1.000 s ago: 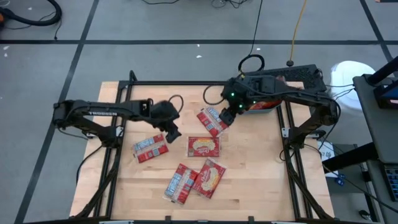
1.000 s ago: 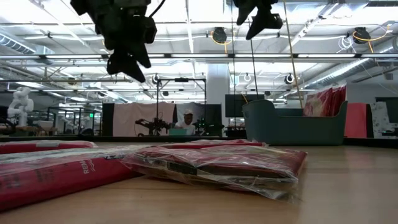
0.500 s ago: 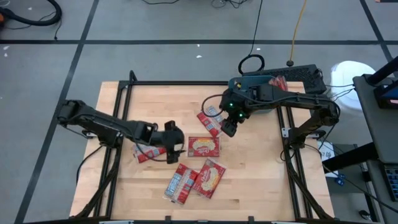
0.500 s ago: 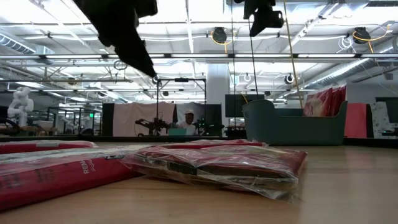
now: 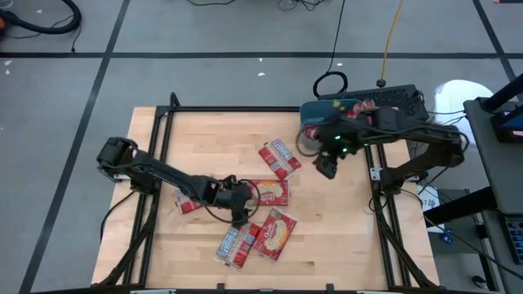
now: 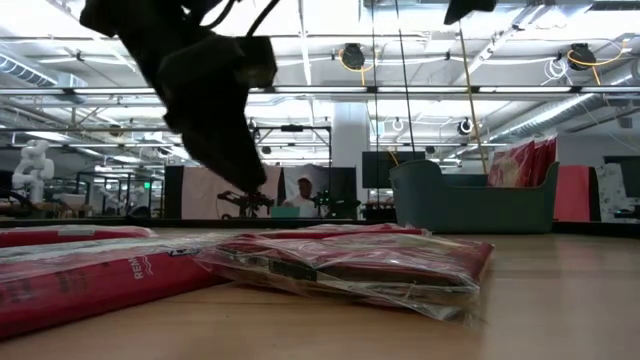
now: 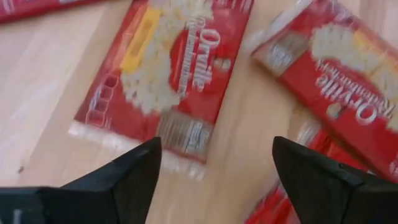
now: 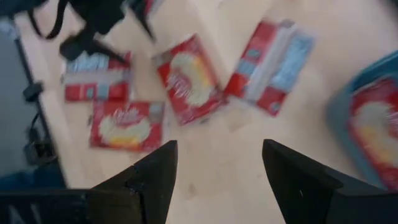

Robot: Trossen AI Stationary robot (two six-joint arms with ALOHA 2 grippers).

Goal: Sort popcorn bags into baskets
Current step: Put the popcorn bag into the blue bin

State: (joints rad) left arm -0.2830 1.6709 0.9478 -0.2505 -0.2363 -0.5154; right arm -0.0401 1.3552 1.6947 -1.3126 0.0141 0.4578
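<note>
Red is what I mostly see right now: five popcorn bags (image 5: 267,192) loose on the wooden worktop (image 5: 196,131), flat crinkly packets, some showing the yellow-cream popcorn picture, others the white-grey label side. More sit in the teal basket (image 5: 314,110) at the far right corner.

My left gripper (image 5: 239,214) is low over the middle of the pile, fingers spread wide with nothing between them. Its wrist cam shows a bag (image 7: 168,74) lying picture-side up right ahead. My right gripper (image 5: 327,169) hangs over bare wood between the pile and the basket, fingers part open, empty.

From above the layout is clear. The low cam only gives me bag edges (image 6: 350,262) stacked in shiny wrap, plus the basket's wall (image 6: 470,205) behind. The right wrist cam catches the basket rim (image 8: 348,106).
</note>
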